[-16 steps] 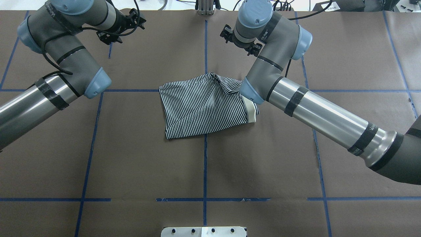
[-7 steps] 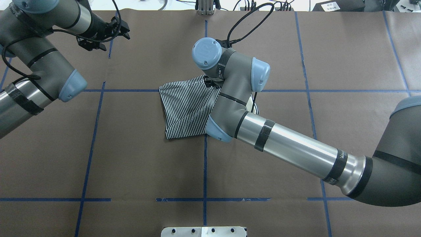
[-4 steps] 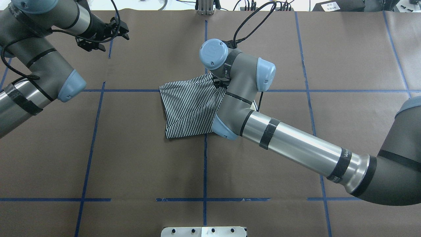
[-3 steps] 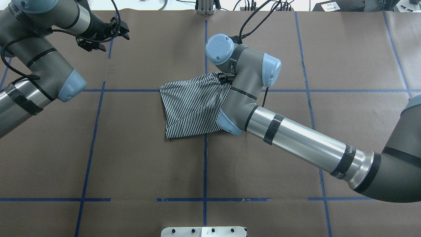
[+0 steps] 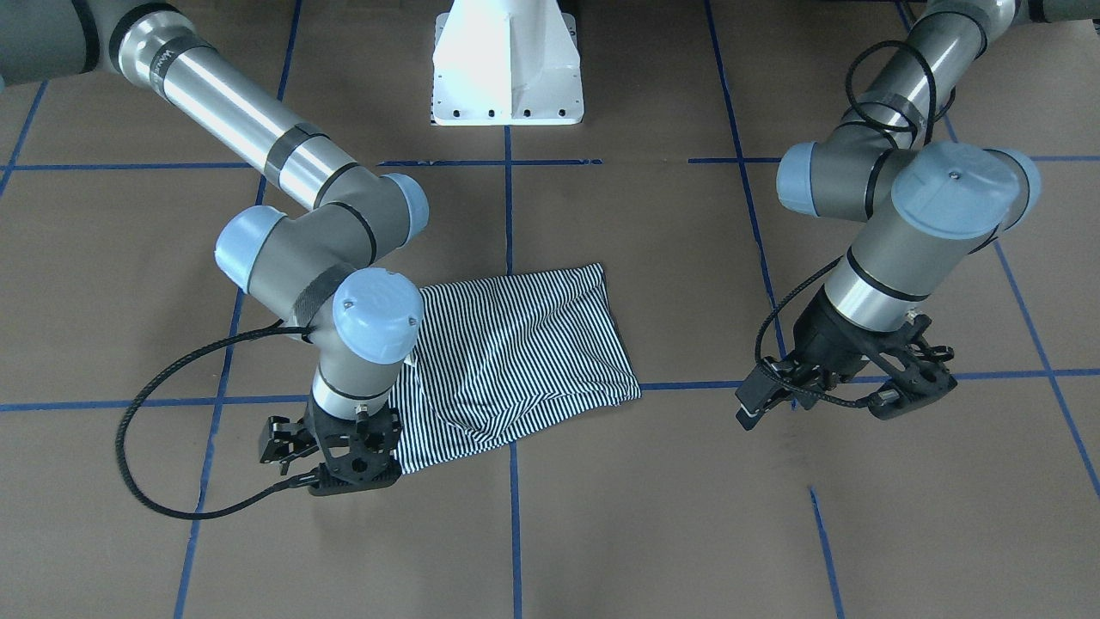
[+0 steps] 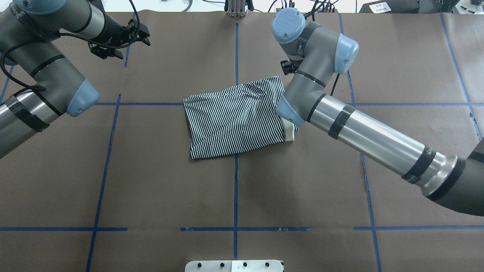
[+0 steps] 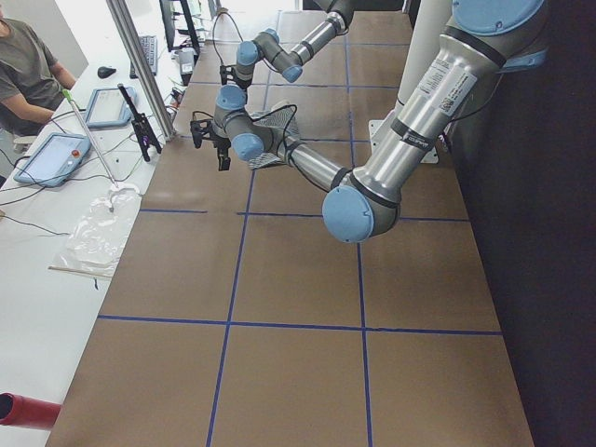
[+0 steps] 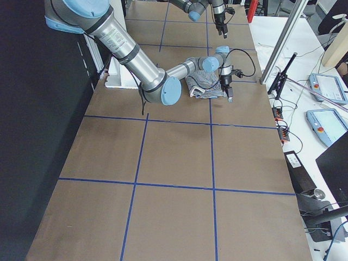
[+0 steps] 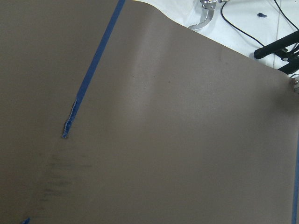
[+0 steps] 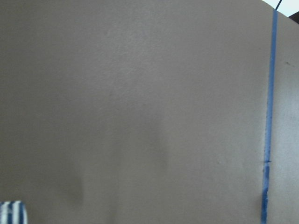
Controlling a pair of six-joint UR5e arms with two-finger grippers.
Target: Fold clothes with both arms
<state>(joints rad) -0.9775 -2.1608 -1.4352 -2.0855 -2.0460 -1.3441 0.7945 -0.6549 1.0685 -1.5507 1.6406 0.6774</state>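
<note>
Polo shirt [image 5: 516,361] folded small, task looks approx. done; right gripper [image 5: 339,460] 8 o'clock, left gripper [image 5: 846,391] 3 o'clock, jaw spread unclear.

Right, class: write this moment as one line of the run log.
polo shirt: folded, flat on table | right gripper: just past shirt's corner | left gripper: over bare table, away from shirt | jaws: unclear

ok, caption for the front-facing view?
Folded striped polo shirt lying flat; right gripper at its corner, left gripper hovering apart.
</note>
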